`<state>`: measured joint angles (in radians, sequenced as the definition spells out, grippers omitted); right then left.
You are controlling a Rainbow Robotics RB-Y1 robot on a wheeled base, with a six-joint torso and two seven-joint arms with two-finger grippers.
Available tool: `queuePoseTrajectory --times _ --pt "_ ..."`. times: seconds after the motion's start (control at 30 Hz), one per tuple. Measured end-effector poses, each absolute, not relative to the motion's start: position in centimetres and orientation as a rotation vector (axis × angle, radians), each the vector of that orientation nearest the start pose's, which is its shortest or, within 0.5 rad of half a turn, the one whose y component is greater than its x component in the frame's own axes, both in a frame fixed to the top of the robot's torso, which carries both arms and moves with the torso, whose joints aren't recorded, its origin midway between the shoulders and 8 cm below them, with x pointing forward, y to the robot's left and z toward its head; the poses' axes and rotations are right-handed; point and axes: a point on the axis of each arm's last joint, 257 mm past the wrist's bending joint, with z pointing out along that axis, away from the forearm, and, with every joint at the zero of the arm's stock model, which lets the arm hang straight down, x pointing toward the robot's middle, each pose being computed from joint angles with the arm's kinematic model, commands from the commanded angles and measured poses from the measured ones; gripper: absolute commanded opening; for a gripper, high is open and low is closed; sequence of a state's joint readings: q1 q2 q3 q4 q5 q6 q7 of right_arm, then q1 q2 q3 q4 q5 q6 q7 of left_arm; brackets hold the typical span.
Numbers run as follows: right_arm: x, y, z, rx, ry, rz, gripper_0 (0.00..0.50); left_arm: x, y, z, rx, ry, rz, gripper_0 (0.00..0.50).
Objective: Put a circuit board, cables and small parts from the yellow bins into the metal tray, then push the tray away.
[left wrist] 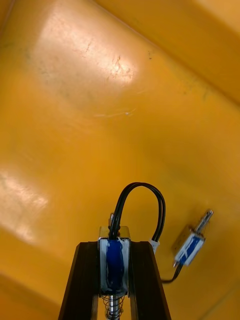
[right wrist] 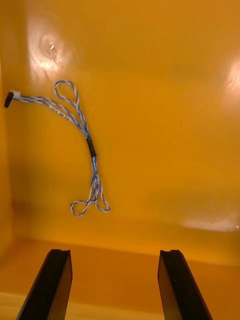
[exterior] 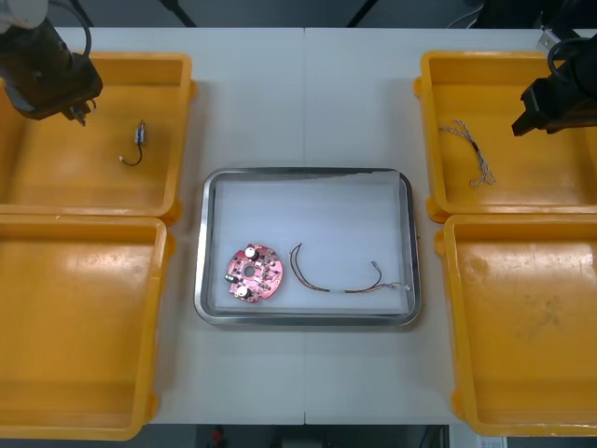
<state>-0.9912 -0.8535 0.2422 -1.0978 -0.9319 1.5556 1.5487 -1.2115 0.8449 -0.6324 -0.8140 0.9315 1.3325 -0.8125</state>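
Observation:
My left gripper (exterior: 78,110) hangs over the far left yellow bin (exterior: 173,121). In its wrist view the left gripper (left wrist: 115,246) is shut on a small metal part (left wrist: 114,260) with a blue body, a spring and a looped black wire. A second small metal part (left wrist: 190,246) lies on the bin floor beside the fingers; the second part (exterior: 138,145) also shows from the front. My right gripper (exterior: 524,121) stands open over the far right bin (exterior: 438,112). Left of the right gripper (right wrist: 115,256) lies a twisted blue and white cable (right wrist: 82,135). The metal tray (exterior: 210,233) holds a red circuit board (exterior: 252,273) and a thin cable (exterior: 340,283).
Two near yellow bins, one on the left (exterior: 84,336) and one on the right (exterior: 522,327), flank the tray. The twisted cable (exterior: 471,154) rests in the left part of the far right bin. Bare white table lies beyond the tray's far edge.

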Motion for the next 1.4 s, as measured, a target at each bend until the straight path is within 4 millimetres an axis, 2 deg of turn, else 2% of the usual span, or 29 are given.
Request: queuePoseTrajectory --times 0.17,0.27,0.6,0.83,1.03,1.17,1.4 --pt "59.7 -35.9 -12.3 -0.258 2.625 0.030 0.500 60.0 37.9 -10.4 -0.754 2.568 0.016 0.000" --pt "60.7 -36.2 -13.1 -0.234 2.616 0.019 0.500 59.1 37.0 -9.7 -0.756 2.603 -0.010 0.000" --pt "62.8 -35.3 -16.4 -0.291 2.582 0.026 0.500 57.9 34.1 -8.2 -0.687 2.656 -0.068 0.000" --pt "63.2 -34.2 -17.8 -0.292 2.585 0.030 0.500 57.5 29.9 -6.6 -0.625 2.643 -0.132 0.000" --pt "63.2 -33.6 -18.6 -0.323 2.591 0.008 0.500 56.2 26.0 -5.3 -0.805 2.560 -0.241 0.000" --pt "63.1 -33.3 -19.1 -0.344 2.600 -0.011 0.500 54.6 24.1 -5.6 -0.876 2.542 -0.257 0.000" --pt "63.2 -32.9 -19.8 -0.376 2.597 -0.043 0.500 52.8 20.3 -7.5 -0.724 2.562 -0.253 0.000"
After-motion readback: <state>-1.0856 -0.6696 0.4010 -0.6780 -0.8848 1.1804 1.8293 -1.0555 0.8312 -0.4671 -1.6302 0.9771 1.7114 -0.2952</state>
